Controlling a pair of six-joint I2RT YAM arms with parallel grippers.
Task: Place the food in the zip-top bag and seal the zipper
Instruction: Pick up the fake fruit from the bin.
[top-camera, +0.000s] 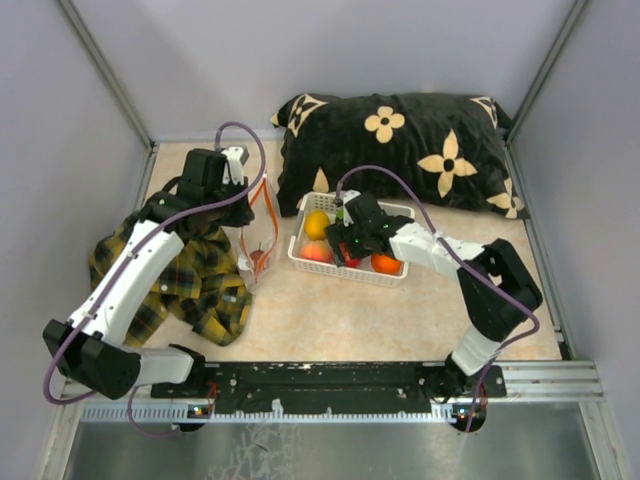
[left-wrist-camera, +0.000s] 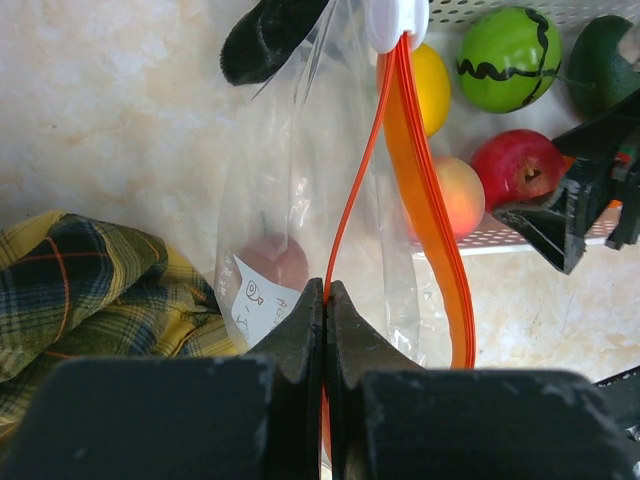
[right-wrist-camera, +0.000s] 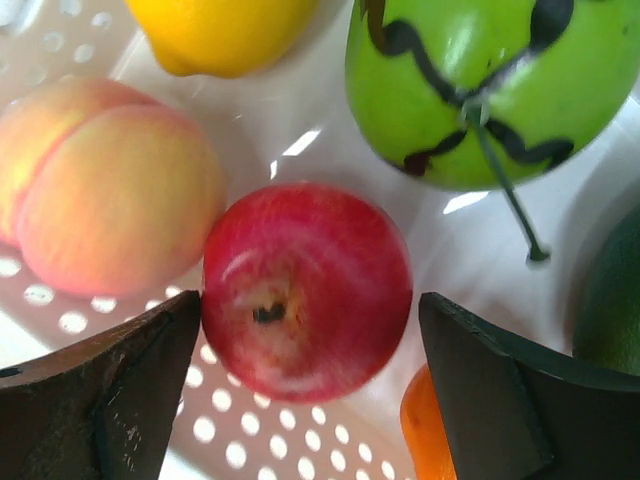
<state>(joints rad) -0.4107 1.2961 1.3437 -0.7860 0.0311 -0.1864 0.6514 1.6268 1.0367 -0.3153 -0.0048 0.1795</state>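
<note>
My left gripper (left-wrist-camera: 326, 290) is shut on the red-orange zipper strip (left-wrist-camera: 430, 200) and holds the clear zip-top bag (top-camera: 258, 235) upright, its mouth open. A brown fruit (left-wrist-camera: 275, 262) lies in the bag. My right gripper (right-wrist-camera: 310, 300) is open down in the white basket (top-camera: 300, 255), its fingers on either side of the red fruit (right-wrist-camera: 305, 290). Around it lie the peach (right-wrist-camera: 110, 190), yellow (right-wrist-camera: 220, 35), green striped (right-wrist-camera: 490, 90), dark green (right-wrist-camera: 615, 300) and orange (right-wrist-camera: 420, 430) fruits.
A plaid shirt (top-camera: 190, 280) lies crumpled left of the bag under my left arm. A black flowered pillow (top-camera: 400, 140) lies just behind the basket. Grey walls close in the table on the left, back and right.
</note>
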